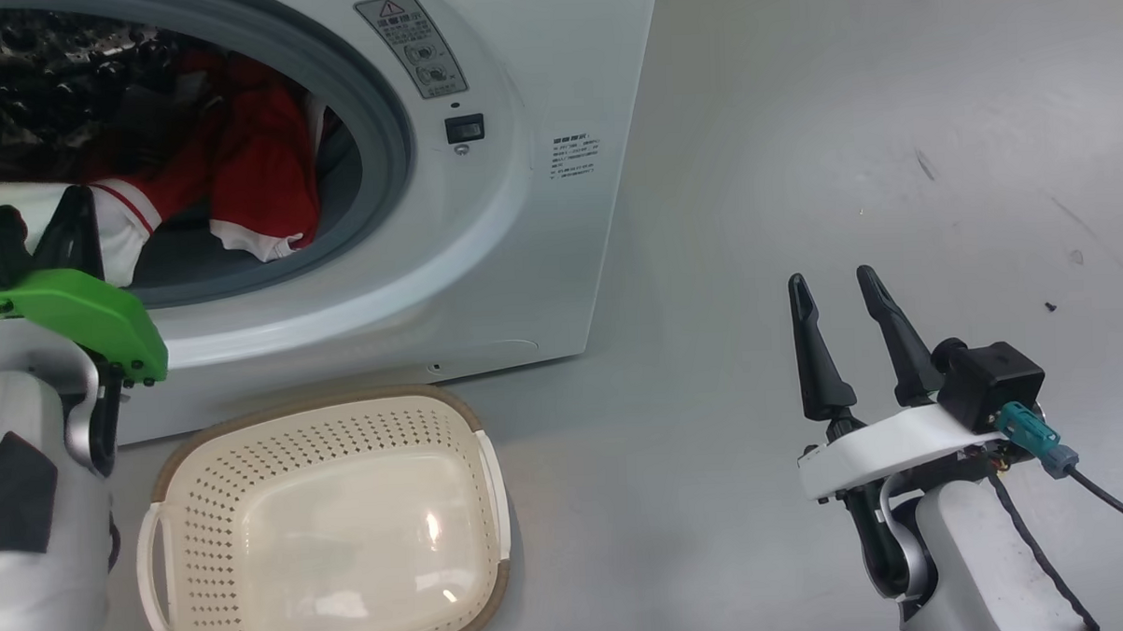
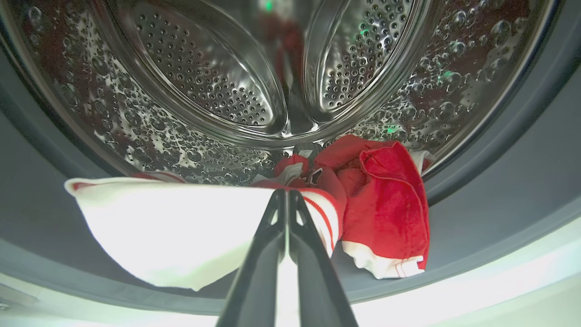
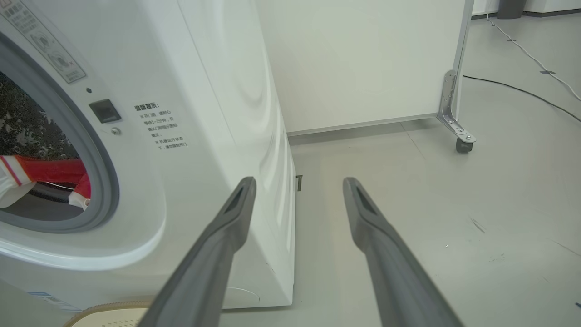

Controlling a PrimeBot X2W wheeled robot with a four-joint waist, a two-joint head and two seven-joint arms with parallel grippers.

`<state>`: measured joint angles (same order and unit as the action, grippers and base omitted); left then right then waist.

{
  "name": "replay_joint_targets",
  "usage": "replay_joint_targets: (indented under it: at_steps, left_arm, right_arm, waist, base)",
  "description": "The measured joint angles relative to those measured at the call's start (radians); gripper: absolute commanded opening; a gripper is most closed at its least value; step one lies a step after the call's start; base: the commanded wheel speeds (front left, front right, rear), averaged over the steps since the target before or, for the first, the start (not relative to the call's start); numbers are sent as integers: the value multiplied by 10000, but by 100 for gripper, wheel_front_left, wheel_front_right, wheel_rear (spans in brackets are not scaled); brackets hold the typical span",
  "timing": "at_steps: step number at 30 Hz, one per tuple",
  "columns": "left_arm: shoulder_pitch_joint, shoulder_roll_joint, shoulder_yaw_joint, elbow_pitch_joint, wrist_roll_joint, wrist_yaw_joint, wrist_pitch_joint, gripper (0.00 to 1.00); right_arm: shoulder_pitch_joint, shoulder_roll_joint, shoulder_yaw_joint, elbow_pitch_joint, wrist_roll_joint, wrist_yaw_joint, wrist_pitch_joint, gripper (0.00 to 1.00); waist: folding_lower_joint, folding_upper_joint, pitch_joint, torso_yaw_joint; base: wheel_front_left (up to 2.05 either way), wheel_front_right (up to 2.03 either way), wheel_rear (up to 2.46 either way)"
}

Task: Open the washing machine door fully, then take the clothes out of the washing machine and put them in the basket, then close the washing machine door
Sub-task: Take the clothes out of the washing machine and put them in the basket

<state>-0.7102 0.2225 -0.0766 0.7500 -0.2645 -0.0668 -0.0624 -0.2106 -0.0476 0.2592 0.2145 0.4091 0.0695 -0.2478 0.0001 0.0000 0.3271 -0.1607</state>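
The big washing machine (image 1: 541, 260) stands open in front of the left gripper (image 2: 287, 195). Its jaws are shut tight, pinching the clothes (image 2: 386, 204) over the grey ring (image 2: 499, 213). The basket (image 1: 341, 426) sits below them. The right gripper (image 1: 832, 280) has its jaws wide apart over the floor (image 1: 890, 108).

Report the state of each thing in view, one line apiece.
washing machine, mouth open, laundry inside.
clothes, lying in the drum and spilling over the grey ring; white piece stretched across the mouth.
basket, upright, empty.
left gripper, shut on the white piece of the clothes.
right gripper, open, holding nothing.
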Motion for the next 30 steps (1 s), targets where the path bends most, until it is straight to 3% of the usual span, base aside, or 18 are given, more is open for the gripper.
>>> replay_joint_targets:
  at_steps: [11,23,30]
  left_arm:
    - [1006,-284,33,-606,-173,-104,-1695,0]
    - [1778,-468,130,-2010,-236,-265,-1894,0]
    - [1892,-468,537,-3718,-228,-265,-1896,0]
  right_arm:
    - [385,0,-59,157,-165,107,0,100]
    - [622,2,-33,245,-251,219,0,100]
    - [780,2,-25,242,-263,255,0,100]
  waist:
    - [0,0,-723,371]
    - [0,0,-1336,550]
    - [-1,0,-1430,576]
  base:
    - [0,0,0]
    - [0,0,0]
    - [0,0,0]
